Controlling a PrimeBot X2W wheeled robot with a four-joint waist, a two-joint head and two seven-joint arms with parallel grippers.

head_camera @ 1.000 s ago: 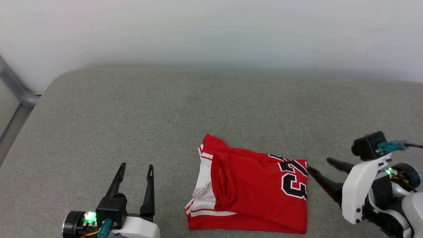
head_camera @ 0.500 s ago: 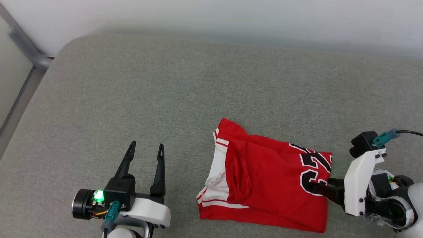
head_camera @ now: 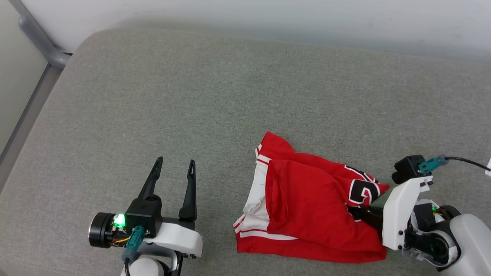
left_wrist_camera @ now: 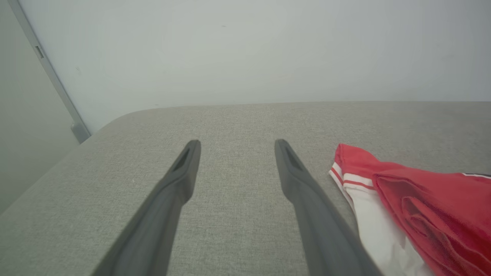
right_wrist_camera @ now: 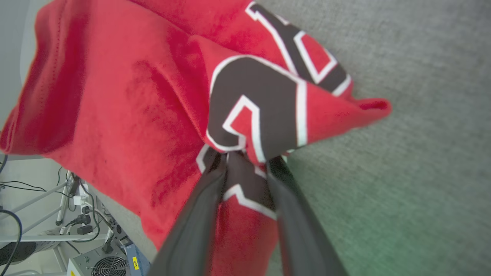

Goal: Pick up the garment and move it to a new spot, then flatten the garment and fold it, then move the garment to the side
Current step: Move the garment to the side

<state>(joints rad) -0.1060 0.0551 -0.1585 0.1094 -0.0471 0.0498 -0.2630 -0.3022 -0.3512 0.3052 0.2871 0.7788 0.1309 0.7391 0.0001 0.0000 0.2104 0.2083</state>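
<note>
- Three views, head first: finds the garment (head_camera: 307,207) folded into a rough rectangle on the grey cushion (head_camera: 191,96), right of centre, with a white part (head_camera: 255,199) to its left and black number (head_camera: 360,189) at its right edge.
- Places the left gripper (head_camera: 175,161) at lower left, apart from the cloth, fingers spread with nothing between them.
- Places the right gripper (head_camera: 362,213) at the garment's right edge, dark fingers reaching into the cloth below the number.
- Left wrist next: looks along spread fingers (left_wrist_camera: 168,191) over bare cushion, with the garment (left_wrist_camera: 422,199) past the right-hand finger; cannot tell whether touching.
- Right wrist last: looks along both fingers (right_wrist_camera: 191,226) closing on a bunch of red cloth at the black number (right_wrist_camera: 261,103); tips hidden under the fold, so apparently starting to pinch it.
- Catches cables (right_wrist_camera: 23,186) and a fan-fronted box (right_wrist_camera: 99,264) at lower left, beyond the cloth.
</note>
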